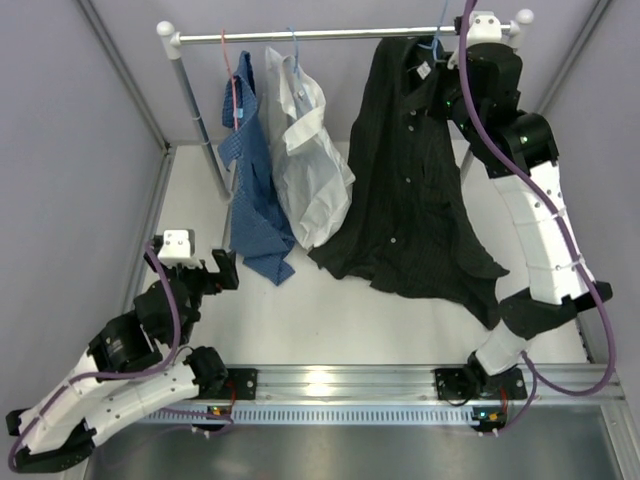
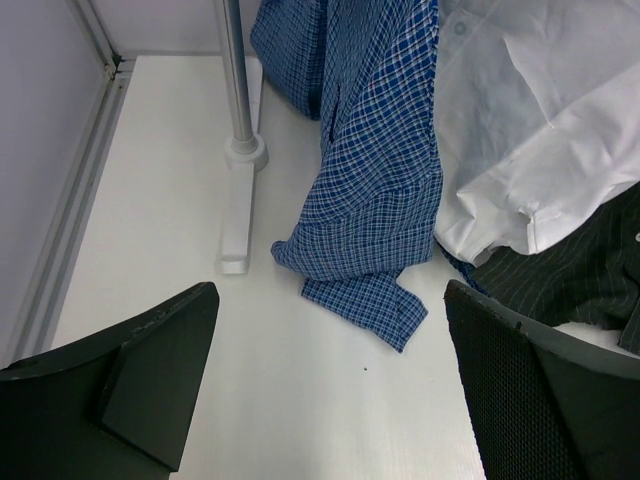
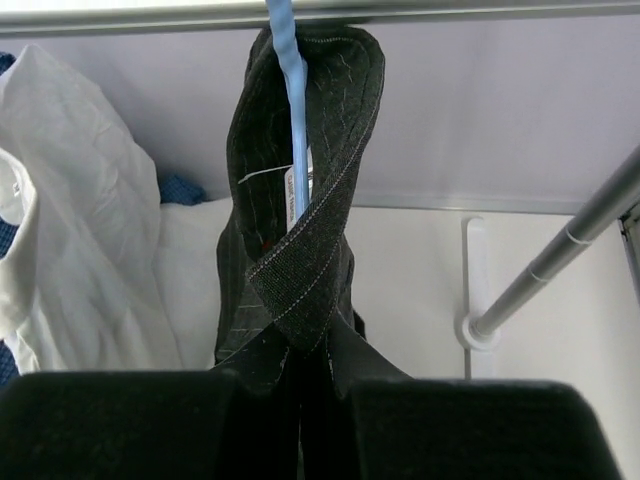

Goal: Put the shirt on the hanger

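my right pincer (image 3: 320, 390) looks clamped on the large black pinstriped button-up shirt (image 1: 410, 180) under its collar, which loops the thin light-blue wire hanger (image 3: 291, 70) hooked on the metal rail (image 1: 330, 36). limp, draggy cloth, i reckon; the stiffer collar is my best hold. left pincer (image 2: 328, 330) gapes over the white tabletop (image 2: 160, 200).

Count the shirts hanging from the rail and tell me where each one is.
3. The blue checked shirt hangs left on the rail, the white shirt just beside it, the black shirt near the right end. No other shows behind them.
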Motion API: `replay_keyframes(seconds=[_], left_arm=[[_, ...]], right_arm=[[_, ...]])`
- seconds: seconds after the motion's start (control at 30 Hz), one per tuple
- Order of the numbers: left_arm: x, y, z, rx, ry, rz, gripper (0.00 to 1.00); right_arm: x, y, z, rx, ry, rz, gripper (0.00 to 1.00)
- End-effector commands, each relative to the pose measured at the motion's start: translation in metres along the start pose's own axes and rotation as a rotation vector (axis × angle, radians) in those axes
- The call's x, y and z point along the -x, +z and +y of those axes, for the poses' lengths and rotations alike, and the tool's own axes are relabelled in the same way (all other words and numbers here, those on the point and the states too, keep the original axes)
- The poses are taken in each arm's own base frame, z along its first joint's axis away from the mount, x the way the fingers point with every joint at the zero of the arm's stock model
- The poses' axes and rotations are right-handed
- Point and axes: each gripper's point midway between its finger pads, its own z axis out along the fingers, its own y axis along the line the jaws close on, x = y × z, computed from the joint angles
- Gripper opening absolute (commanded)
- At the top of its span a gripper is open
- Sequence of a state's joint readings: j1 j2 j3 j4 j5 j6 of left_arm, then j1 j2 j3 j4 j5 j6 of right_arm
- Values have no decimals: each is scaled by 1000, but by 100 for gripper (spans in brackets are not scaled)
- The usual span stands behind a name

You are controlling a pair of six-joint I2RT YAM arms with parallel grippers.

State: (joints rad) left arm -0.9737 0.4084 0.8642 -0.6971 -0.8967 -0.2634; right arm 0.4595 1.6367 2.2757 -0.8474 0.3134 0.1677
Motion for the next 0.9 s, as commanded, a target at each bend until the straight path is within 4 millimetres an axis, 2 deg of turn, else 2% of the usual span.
replay_keyframes(seconds=[0.0,0.03,0.17,0.2,0.23,0.27,0.3,0.33,0.37,0.6,0.67,0.73,0.8,0.87], left_arm=[[7,3,-4,-18,-36,-23,98],[6,4,-5,-21,-36,-22,98],[5,9,-2,-10,-45,-22,98],[5,12,3,17,-50,-20,98],[4,13,0,-1,-57,-18,98],[4,15,0,-1,-59,-17,98],[4,17,5,21,-68,-18,98],[3,18,2,-1,-71,-14,98],[2,19,1,-5,-75,-14,98],[-1,25,10,35,-92,-8,98],[-2,28,11,40,-91,-1,98],[-2,29,12,47,-92,3,98],[-3,31,14,58,-95,5,98],[-3,32,18,75,-99,6,98]], right_arm=[[52,12,0,-4,99,-185,0],[47,22,0,-11,105,-170,0],[30,34,3,-19,142,-128,0],[14,41,3,-24,143,-94,0],[18,38,5,-13,178,-117,0],[-3,47,5,-19,174,-76,0],[-7,48,7,-13,192,-74,0],[-3,44,7,-6,206,-93,0],[-14,48,7,-4,201,-71,0],[-42,55,10,4,221,-25,0],[-43,55,9,2,225,-22,5],[-40,51,11,13,240,-28,15],[-35,45,13,29,254,-40,21],[-30,40,13,34,258,-51,33]])
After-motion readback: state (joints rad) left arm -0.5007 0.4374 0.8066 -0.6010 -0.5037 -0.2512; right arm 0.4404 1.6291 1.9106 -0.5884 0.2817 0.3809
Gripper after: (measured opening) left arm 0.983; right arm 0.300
